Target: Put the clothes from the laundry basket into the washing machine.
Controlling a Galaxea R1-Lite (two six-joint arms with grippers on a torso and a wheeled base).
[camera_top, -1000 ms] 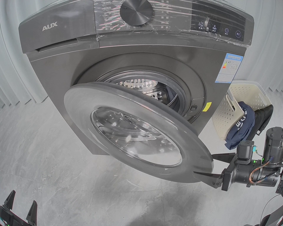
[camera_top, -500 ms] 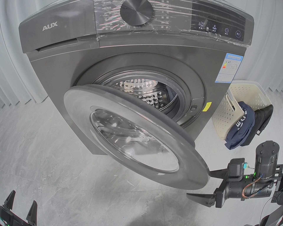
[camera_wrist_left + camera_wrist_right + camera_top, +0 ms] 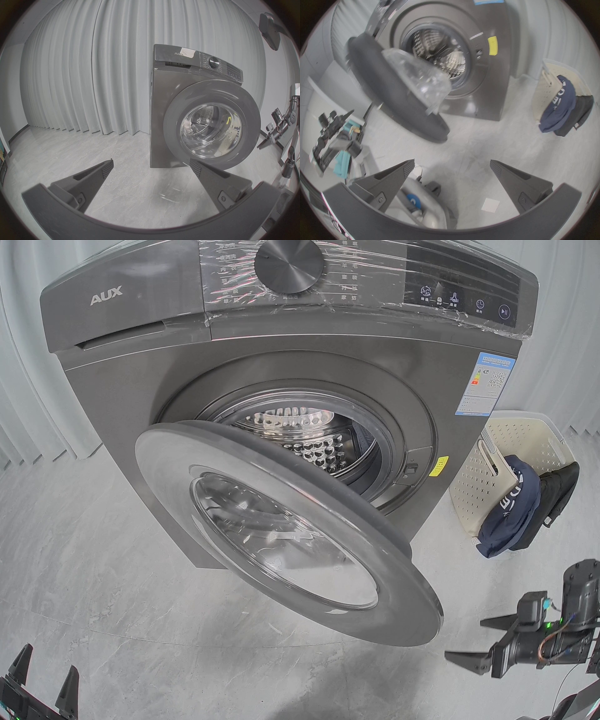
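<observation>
The left claw (image 3: 49, 660), wide open, sat well apart. The right claw (image 3: 464, 638), wide open and empty, stood nearer, just off the open door (image 3: 412, 599). Beyond it to the right, the clothes (image 3: 509, 509) hung over the laundry basket (image 3: 537, 430) rim beside the washing machine (image 3: 125, 384).

Dark grey washing machine (image 3: 125, 390) with satin, metal-look panels; its round door (image 3: 403, 599) pairs a smooth matt rim with a glossy transparent bowl (image 3: 281, 540), and the perforated drum (image 3: 312, 446) is bright polished metal. Crinkled glossy plastic film (image 3: 369, 277) covers the control panel (image 3: 462, 296). The cream perforated plastic laundry basket (image 3: 481, 484) is draped with matt navy cloth (image 3: 512, 509) and black cloth (image 3: 556, 490).
</observation>
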